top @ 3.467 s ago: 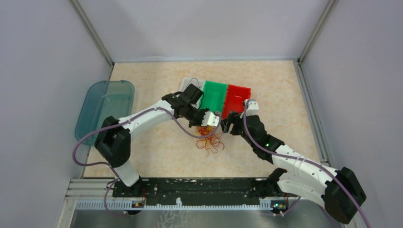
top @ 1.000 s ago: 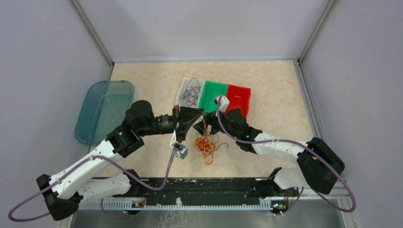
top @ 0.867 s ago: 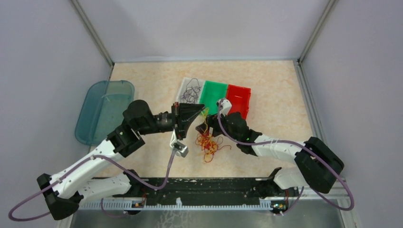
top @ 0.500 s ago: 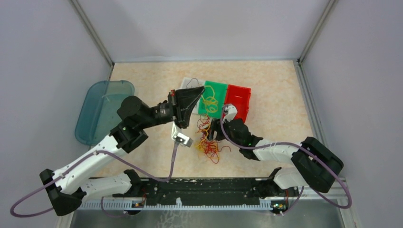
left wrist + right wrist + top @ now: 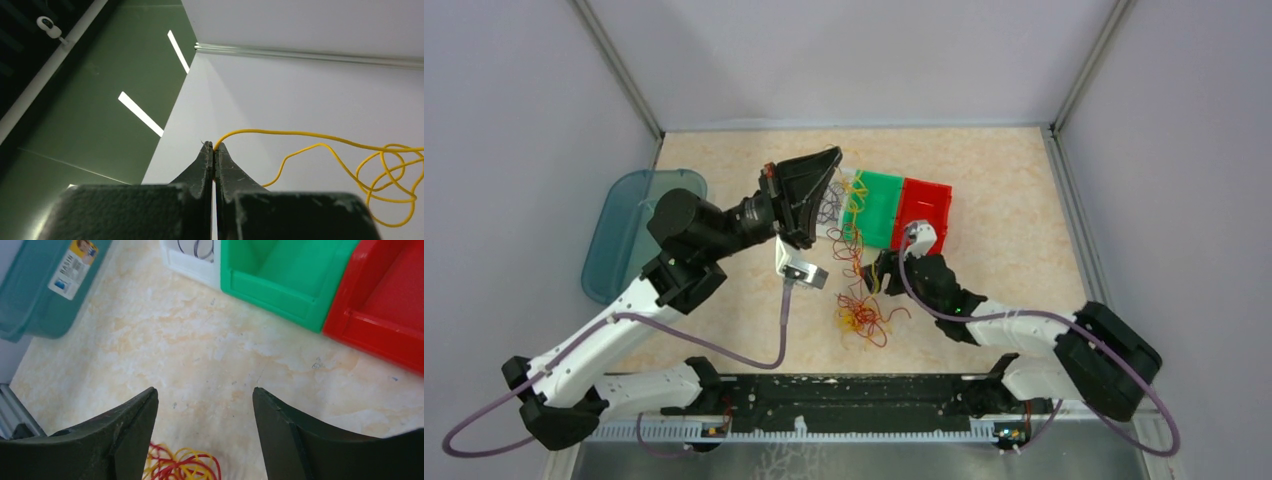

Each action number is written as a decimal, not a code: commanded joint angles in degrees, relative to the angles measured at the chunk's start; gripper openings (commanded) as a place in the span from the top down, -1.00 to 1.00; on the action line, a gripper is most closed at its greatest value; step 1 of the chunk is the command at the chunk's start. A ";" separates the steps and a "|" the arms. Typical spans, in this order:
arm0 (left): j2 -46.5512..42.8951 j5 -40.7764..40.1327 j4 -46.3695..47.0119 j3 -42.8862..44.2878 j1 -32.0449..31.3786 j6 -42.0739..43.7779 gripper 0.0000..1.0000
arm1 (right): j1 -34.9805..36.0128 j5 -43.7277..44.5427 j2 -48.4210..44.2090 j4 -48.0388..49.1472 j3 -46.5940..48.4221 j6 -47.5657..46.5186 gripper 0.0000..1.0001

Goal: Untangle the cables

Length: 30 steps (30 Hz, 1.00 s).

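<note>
1. Now your left gripper (image 5: 214, 150) is pinching a yellow cable (image 5: 280, 131) at its very tips, jaws pressed together, and it has been climbing well away from the table (image 5: 1004, 200) over the last second.
2. The strand is trailing down below that gripper, passing in front of the green bin (image 5: 882, 190) and still running into the red-and-yellow tangle (image 5: 862, 315).
3. Your right gripper (image 5: 204, 392) is hovering with jaws apart, gripping nothing; the tangle is lying just beneath its fingers.
4. To my eye the yellow cable is coming loose but is not yet free.
</note>
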 commanded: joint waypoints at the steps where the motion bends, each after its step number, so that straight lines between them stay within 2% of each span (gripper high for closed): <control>1: -2.32 -2.75 -3.90 -3.30 0.05 -1.40 1.00 | -0.19 2.66 -12.14 -2.30 2.65 -3.79 -0.48; 4: -3.54 -2.80 -5.02 -6.34 0.12 -1.45 1.00 | -0.74 1.15 -19.70 -6.83 4.31 -6.34 -0.63; 10: -3.66 -3.31 -6.52 -7.72 0.16 -1.49 1.00 | -0.90 -3.72 -27.57 -13.41 7.08 -12.35 -0.70; 19: -4.37 -1.98 -7.21 -9.40 0.13 -0.19 1.00 | -0.95 -11.20 -30.69 -10.59 9.95 -9.10 -0.66; 25: -4.74 -1.93 -8.79 -10.56 0.16 0.69 1.00 | -0.90 -11.69 -33.90 -14.27 14.26 -11.28 -0.61; 30: -3.79 -4.45 -9.87 -10.37 0.20 -0.45 1.00 | -0.94 -20.78 -34.05 -12.51 16.81 -9.53 -0.48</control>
